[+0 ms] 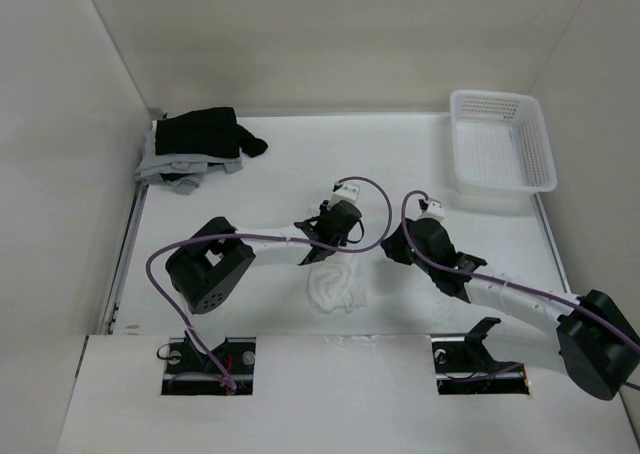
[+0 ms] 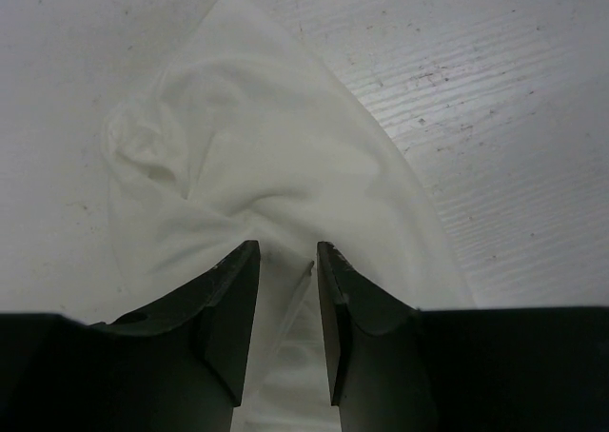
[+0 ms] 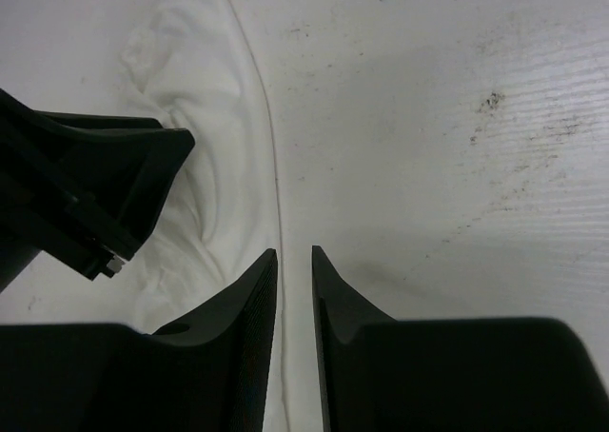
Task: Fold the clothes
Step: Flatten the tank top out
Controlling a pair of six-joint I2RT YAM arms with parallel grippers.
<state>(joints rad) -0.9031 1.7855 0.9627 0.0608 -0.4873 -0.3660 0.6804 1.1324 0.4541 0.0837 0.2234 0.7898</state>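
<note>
Left end effector (image 2: 287, 251) pinching white garment (image 2: 257, 156), right end effector (image 3: 294, 253) nearly closed beside it, holding nothing

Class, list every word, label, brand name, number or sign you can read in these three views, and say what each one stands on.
None: no readable text shows in any view. The white garment, the basket, the black garment and the table carry no visible writing.
</note>
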